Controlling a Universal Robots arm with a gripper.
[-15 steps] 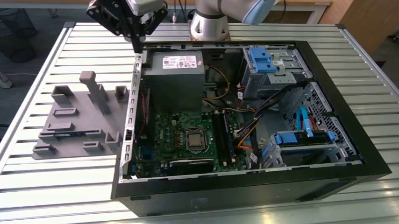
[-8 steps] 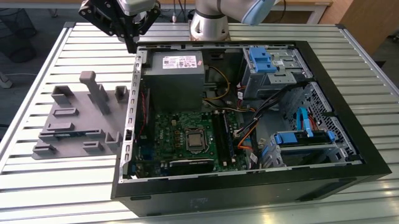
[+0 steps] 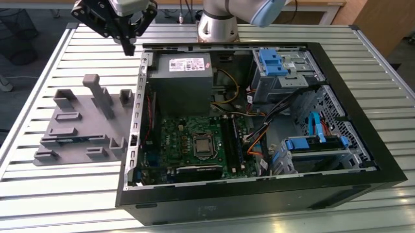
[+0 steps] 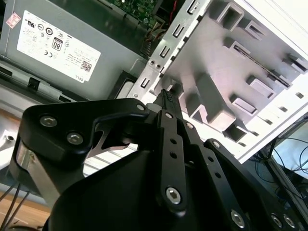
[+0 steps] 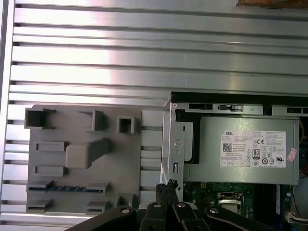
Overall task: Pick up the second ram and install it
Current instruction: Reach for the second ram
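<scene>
The second ram [image 5: 65, 188] is a thin blue-green strip lying in a slot of the grey holder tray [image 5: 82, 130], between two low blocks. The tray [image 3: 81, 119] sits on the slatted table at the exterior view's left, beside the open computer case [image 3: 259, 121]. My gripper [image 3: 129, 48] hangs above the table near the case's far corner, beyond the tray's tall blocks and well away from the ram. Both wrist views show its black fingers [image 5: 161, 190] pressed together with nothing between them, the tips [image 4: 167, 95] pointing at the case's metal edge.
Inside the case are the grey power supply [image 3: 183, 73], the green motherboard [image 3: 194, 145] with long black slot rails [image 3: 232, 141], loose cables [image 3: 259, 131], and blue drive brackets [image 3: 272, 63]. The case's upright metal wall [image 3: 137, 107] stands between tray and motherboard.
</scene>
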